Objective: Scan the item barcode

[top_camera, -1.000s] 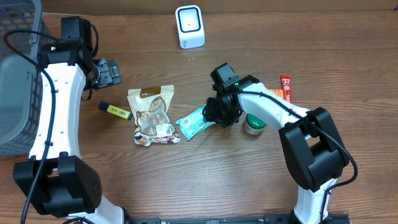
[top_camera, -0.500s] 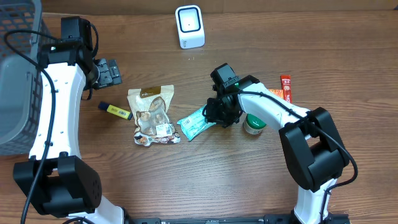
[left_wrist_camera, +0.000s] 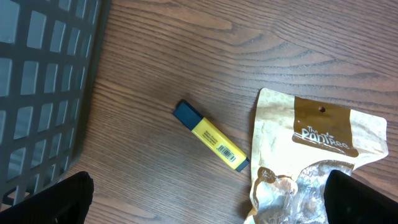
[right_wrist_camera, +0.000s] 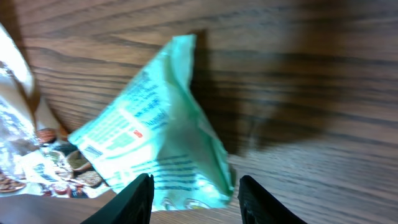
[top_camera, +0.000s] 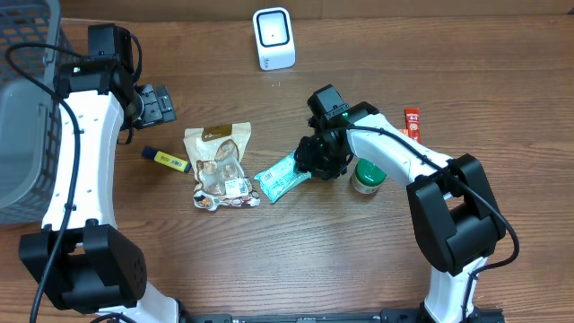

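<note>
Mesh of grey plastic forms the one basket (top_camera: 22, 99) at the far left. Next to it the left gripper (top_camera: 160, 103) hangs with its jaws spread wide and nothing between them. Below lies one yellow highlighter (left_wrist_camera: 211, 145), a slim block with a dark blue cap and a barcode on its side. Just beside it one crinkled snack pouch (top_camera: 220, 166) lies flat, tan at the top and shiny lower down. One teal packet (top_camera: 280, 177), glossy film with white print, lies close by the pouch's right edge. Its right end is tented up between the fingers of the right gripper (top_camera: 321, 160), whose jaws stand part-way apart; whether they pinch it I cannot tell. One white, rounded scanner (top_camera: 273, 39) stands at the back. One round green-lidded tub (top_camera: 366, 177) sits just right of that gripper, with one thin orange stick sachet (top_camera: 413, 126) beyond.
</note>
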`<state>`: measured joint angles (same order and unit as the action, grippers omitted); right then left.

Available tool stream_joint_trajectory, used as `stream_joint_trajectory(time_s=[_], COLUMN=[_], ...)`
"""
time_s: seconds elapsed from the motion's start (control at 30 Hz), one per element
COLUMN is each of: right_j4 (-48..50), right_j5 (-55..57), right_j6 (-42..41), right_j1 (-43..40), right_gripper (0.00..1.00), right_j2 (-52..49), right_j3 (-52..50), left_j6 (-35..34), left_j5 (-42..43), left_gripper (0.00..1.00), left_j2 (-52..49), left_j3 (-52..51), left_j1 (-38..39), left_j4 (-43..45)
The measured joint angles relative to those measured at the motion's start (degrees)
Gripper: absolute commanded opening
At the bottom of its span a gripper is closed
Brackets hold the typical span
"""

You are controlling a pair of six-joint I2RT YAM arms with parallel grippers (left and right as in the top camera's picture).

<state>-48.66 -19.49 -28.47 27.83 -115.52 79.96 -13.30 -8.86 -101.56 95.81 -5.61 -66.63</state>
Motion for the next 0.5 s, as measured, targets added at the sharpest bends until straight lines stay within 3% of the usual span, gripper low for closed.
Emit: stream_joint_trajectory(time_s=[0.23, 0.5], right_j4=[0.4, 4.9], right_j5=[1.9, 2.1], right_j6=[0.0, 0.1], right_j1=[0.0, 0.0], right_gripper=[0.45, 0.28], right_j2=[0.0, 0.1], right_j3=[0.0, -3.4], left_j6=[0.0, 0.0], left_j5=[0.0, 0.0], left_gripper=[1.00, 1.00], left_j2=[0.0, 0.0], left_j3=[0.0, 0.0], left_j1=[0.0, 0.0], left_j4=[0.0, 0.0])
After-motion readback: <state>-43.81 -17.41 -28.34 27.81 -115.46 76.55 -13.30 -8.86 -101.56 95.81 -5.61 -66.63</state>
